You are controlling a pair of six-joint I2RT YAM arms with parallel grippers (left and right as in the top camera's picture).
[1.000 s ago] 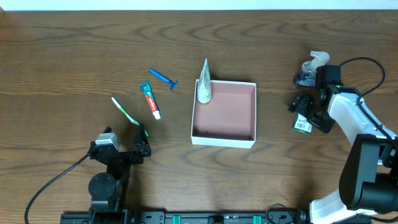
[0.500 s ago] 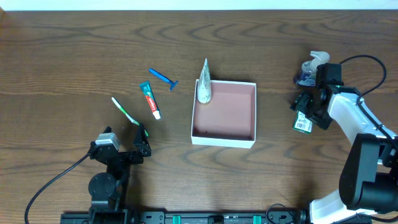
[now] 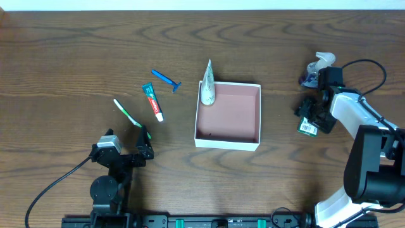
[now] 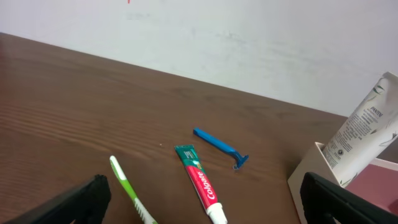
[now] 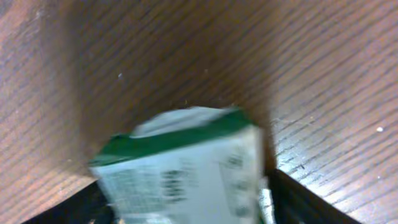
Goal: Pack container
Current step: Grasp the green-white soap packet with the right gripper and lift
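1. The container (image 3: 237, 117), a shallow square box with white walls and a reddish-brown inside, sits just right of the frame's centre in the overhead view, on the wooden table (image 3: 63, 57).
2. A white tube (image 3: 207, 85) leans in the container's upper left corner, with its narrow end sticking up past the top wall. The left wrist view shows the same tube (image 4: 367, 134) at the right edge.
3. Left of the container, three small items lie apart from each other on the wood: a blue razor (image 3: 166, 80), a green and red toothpaste tube (image 3: 152, 101) and a green and white toothbrush (image 3: 126, 113).
4. The left gripper (image 3: 147, 144) is at lower left, just below the toothbrush. Its jaws are spread wide and hold nothing.
5. The right gripper (image 3: 310, 117) is at the right of the frame, well apart from the container, over a green and white packet (image 3: 307, 127).
6. In the right wrist view the packet (image 5: 186, 168) fills the gap between the dark fingers (image 5: 298, 202). The jaws stand part-way in, close against its sides, but I cannot tell whether they grip it.
7. A pale and purple object (image 3: 314, 68) stands just above the right gripper, too blurred to name.
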